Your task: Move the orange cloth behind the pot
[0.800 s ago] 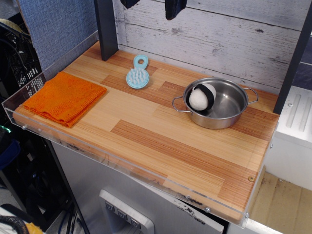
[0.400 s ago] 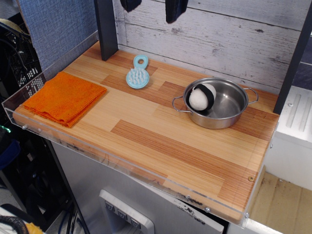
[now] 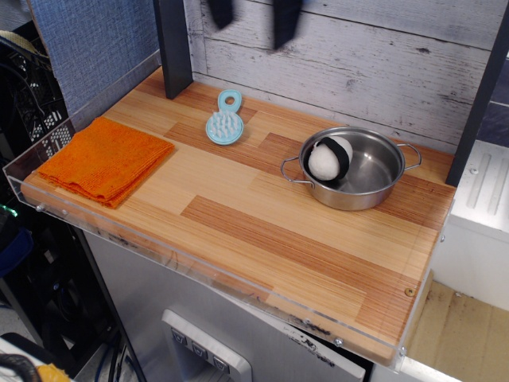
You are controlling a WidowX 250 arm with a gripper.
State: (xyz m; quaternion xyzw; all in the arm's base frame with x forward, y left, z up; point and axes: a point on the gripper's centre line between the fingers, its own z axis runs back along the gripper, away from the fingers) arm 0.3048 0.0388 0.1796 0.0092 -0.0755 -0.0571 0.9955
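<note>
Orange terry, folded square, the orange cloth [image 3: 104, 158] lies flat at the near left corner of the wooden surface [image 3: 262, 231]. The pot [image 3: 352, 168] sits well apart at the far right, shiny steel with 2 wire loop handles, a white ball with a black band [image 3: 328, 159] resting inside it. A light-blue brush [image 3: 225, 120] lies between them, toward the far wall. The gripper [image 3: 252, 19] hangs high at the top edge, its 2 dark fingers spread apart and grasping nothing.
</note>
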